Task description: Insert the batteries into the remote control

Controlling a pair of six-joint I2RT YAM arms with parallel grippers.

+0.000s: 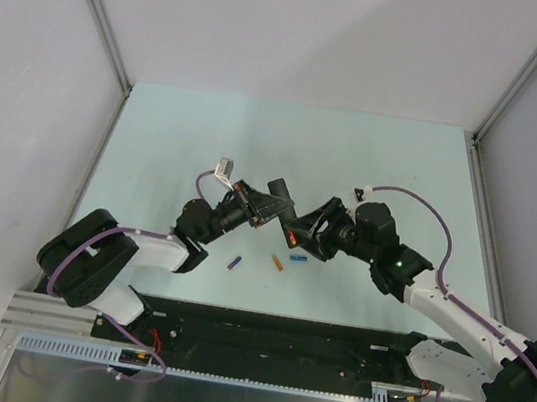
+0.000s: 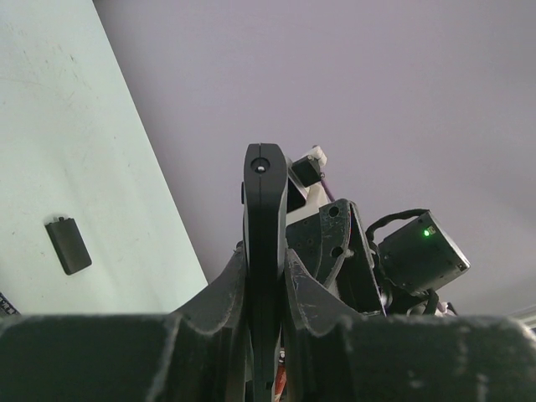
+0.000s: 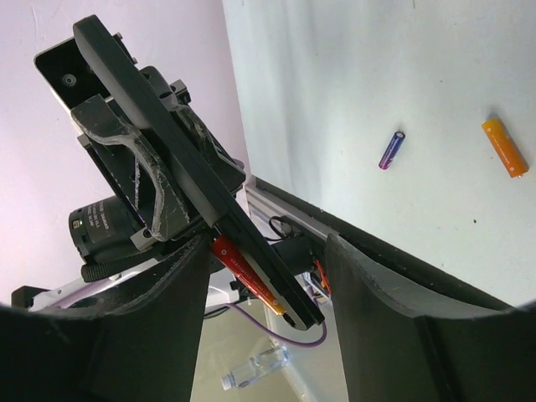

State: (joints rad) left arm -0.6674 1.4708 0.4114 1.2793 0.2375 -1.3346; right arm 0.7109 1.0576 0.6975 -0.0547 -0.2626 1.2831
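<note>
While your left gripper clamps the remote control off the table, your right gripper sits spread open around the remote's lower end. One battery lies along the remote, three more batteries on the table below it.

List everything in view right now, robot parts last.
remote control: 1, black, raised off the table in the left gripper
red battery: 1, red, in the remote's recess
orange battery: 1, orange, loose on the table
purple-blue battery: 1, purple-blue, on the table beside the orange one
blue battery: 1, blue, on the table on the orange one's other side
small flat piece: 1, dark grey, on the table
clear vial: 1, transparent, off the table
table: 1, pale green
left gripper: black, shut on the remote
right gripper: black, open, fingers either side of the remote's lower end
</note>
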